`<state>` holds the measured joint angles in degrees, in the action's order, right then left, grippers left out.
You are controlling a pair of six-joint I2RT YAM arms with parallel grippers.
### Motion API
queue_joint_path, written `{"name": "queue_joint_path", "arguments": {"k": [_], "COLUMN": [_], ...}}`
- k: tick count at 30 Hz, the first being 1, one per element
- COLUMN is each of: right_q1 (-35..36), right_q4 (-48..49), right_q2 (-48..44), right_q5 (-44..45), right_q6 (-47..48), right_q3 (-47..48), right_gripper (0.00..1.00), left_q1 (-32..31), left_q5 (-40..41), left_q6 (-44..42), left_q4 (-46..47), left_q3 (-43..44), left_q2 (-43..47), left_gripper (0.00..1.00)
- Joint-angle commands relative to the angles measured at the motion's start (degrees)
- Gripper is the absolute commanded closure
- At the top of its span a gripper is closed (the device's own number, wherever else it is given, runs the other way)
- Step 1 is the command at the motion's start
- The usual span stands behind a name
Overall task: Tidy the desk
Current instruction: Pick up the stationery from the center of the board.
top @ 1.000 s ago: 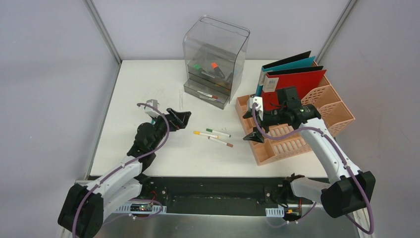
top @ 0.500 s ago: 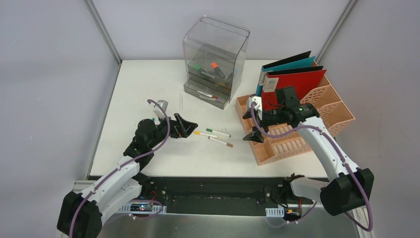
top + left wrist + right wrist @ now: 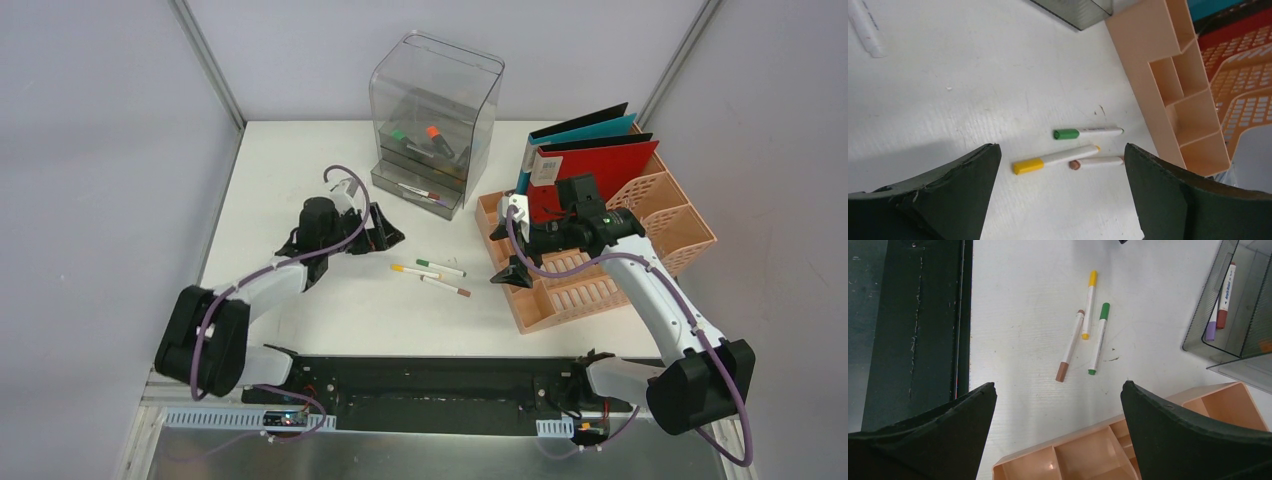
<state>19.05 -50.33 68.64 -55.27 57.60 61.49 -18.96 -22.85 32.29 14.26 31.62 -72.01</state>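
**Findings.** The desk (image 3: 300, 160), a white tabletop between grey walls, lies under both arms. A clear grey drawer box (image 3: 435, 120) stands at its far edge and a peach file rack (image 3: 600, 270) at its right.

Three markers are left loose at mid-desk, close together:
- a green-capped marker (image 3: 1088, 133)
- a yellow-capped marker (image 3: 1055, 159)
- a brown-capped marker (image 3: 1097, 162)

A white pen (image 3: 365, 203) is noted apart from them, near the drawer box.

**Grippers.** The left gripper (image 3: 385, 230) is held above the desk just left of the markers, fingers spread wide, nothing between them. The right gripper (image 3: 503, 255) is poised at the rack's near left corner, fingers equally wide and empty.

**Step in hand.** It is judged that a marker pick-up is being approached by the left arm, with no grasp yet made.

**Next move.** A descent over one marker is called for, with the jaws set across its barrel. Since the yellow-capped and brown-capped markers lie almost touching, one must be singled out so that its neighbour is not caught or rolled
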Motion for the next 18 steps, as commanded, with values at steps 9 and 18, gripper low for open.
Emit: {"name": "queue_joint_path", "arguments": {"k": [9,18], "right_q1": [0.27,0.3], "right_q4": [0.35,0.32], "right_q2": [-1.25,-1.23], "right_q5": [-1.09,-0.89], "right_q6": [1.99,2.16], "right_q3": [2.58,2.58], "right_gripper": [0.01,0.01], "left_q1": [5.25,4.96], "left_q5": [8.24,19.01], "left_q6": [-3.73,-6.66], "left_q4": [-8.49,-30.48], "left_q3": [18.77,37.65], "left_q2": [-16.75,-27.77], "left_gripper": [0.09,0.19]}}
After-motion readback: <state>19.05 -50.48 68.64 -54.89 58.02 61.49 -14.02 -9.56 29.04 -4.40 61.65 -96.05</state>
